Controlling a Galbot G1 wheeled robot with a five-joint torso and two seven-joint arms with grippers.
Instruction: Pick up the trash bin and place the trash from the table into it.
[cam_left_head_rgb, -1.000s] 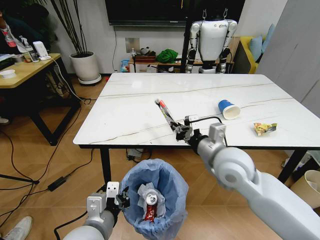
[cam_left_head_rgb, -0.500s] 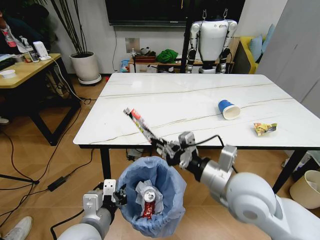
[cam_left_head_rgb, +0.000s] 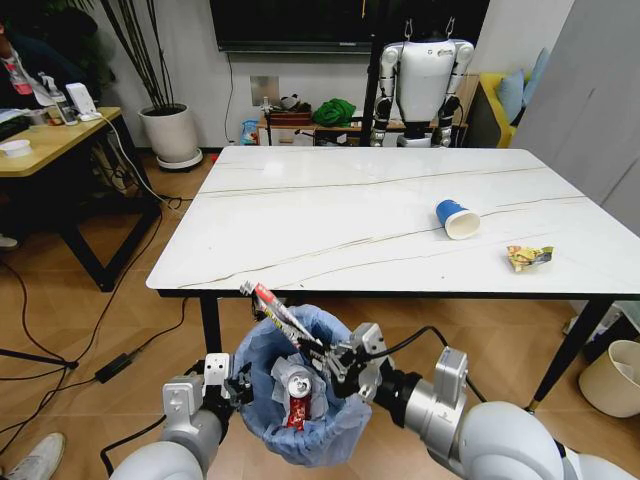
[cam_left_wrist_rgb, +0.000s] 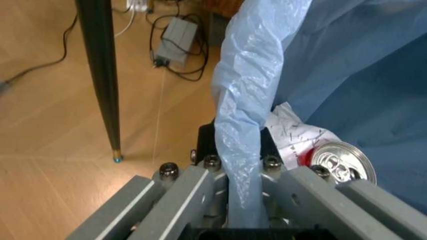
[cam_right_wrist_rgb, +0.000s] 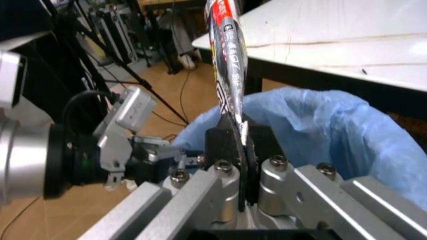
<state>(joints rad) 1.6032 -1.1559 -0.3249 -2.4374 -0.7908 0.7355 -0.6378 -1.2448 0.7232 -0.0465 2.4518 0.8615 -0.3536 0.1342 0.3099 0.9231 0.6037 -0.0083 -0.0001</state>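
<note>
Left gripper (cam_left_head_rgb: 238, 385): fingers pinch trash bin (cam_left_head_rgb: 300, 385) rim.
Right gripper (cam_left_head_rgb: 330, 362): fingers hold wrapper (cam_left_head_rgb: 275, 312) over bin mouth.
Table (cam_left_head_rgb: 330, 215): edge just beyond bin.

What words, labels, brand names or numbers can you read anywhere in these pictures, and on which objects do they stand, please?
None can be read.
Long wrapper held by the right gripper over the trash bin: white print, too blurred.
Crumpled paper in the bin: dark marks, illegible.
Can: no readable label.
Blue cup and yellow wrapper on the table: too small.
</note>
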